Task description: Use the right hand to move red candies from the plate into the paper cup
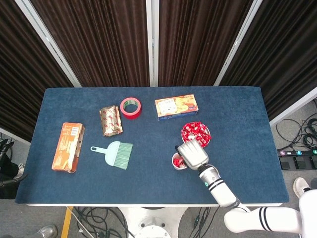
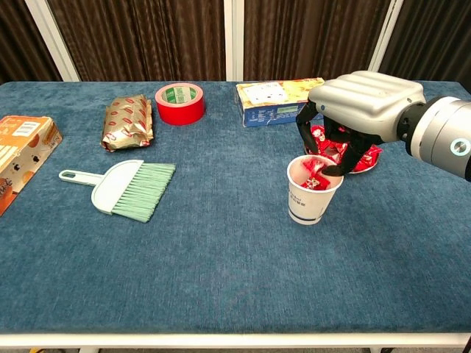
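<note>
Red candies (image 2: 352, 154) lie heaped on a small plate (image 2: 370, 165) at right of centre in the chest view, with a few more already inside the paper cup (image 2: 313, 193) just in front of it. The right robot hand (image 2: 346, 121) hangs palm-down over the cup's mouth, fingers curled inward, apparently to drop a piece; whether it pinches a candy cannot be told. Farther out on the blue desk (image 2: 221, 250) lie a printed box (image 2: 280, 101), a roll of red tape (image 2: 179, 104) and a green brush (image 2: 125, 188). The left robot hand is out of sight.
</note>
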Motion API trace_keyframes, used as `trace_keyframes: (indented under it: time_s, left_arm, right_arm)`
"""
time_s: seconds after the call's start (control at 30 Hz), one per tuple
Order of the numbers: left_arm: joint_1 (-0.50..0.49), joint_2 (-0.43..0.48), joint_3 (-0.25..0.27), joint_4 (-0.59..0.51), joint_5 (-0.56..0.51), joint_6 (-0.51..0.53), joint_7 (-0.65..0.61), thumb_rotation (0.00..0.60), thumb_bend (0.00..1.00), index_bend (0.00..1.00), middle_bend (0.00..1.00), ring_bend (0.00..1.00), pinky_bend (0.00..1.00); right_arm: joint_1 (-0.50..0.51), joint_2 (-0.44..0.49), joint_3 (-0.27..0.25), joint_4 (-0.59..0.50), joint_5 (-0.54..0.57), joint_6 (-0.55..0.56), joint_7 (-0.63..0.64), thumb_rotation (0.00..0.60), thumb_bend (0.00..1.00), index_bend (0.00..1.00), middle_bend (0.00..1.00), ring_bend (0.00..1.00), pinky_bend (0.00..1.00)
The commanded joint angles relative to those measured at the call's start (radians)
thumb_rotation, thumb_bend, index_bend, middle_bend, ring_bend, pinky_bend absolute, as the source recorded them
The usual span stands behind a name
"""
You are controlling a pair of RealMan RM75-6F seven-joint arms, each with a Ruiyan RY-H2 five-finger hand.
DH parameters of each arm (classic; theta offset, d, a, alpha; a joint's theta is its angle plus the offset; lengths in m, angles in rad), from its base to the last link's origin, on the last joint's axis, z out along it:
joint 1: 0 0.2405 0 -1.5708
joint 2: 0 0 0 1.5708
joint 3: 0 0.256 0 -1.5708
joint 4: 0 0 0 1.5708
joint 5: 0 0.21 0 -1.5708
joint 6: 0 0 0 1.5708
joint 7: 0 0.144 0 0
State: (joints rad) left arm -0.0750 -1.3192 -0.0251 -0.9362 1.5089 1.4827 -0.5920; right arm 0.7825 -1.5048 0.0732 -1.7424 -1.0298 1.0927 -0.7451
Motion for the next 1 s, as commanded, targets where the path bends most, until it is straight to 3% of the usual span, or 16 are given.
trace_keyframes:
  time_s: [0.03,0.37,0.53,1.0]
  left_arm:
    - [0.0,-0.002,0.0,0.005,0.0,-0.001,-0.003,0.467,0.09,0.14,0.14,0.05,0.19]
    - [0.001,-0.005,-0.001,0.016,0.0,-0.002,-0.015,0.467,0.09,0.14,0.14,0.05,0.19]
    - [-0.001,-0.01,-0.001,0.023,0.001,-0.005,-0.024,0.464,0.09,0.14,0.14,0.05,0.19]
    - [-0.003,-0.016,-0.002,0.039,0.002,-0.007,-0.038,0.468,0.09,0.14,0.14,0.05,0.19]
  right_arm:
    - [0.002,0.001,0.003,0.004,-0.002,-0.006,0.006,0.6,0.06,0.53,1.0,1.0,0.93]
    - [-0.019,0.05,0.051,0.01,-0.014,0.051,0.038,0.6,0.06,0.51,1.0,1.0,0.93]
    - [-0.008,0.076,0.051,0.085,0.108,-0.057,0.057,0.6,0.06,0.5,1.0,1.0,0.93]
    - [0.043,-0.048,0.056,0.29,0.249,-0.156,0.055,0.6,0.07,0.48,1.0,1.0,0.93]
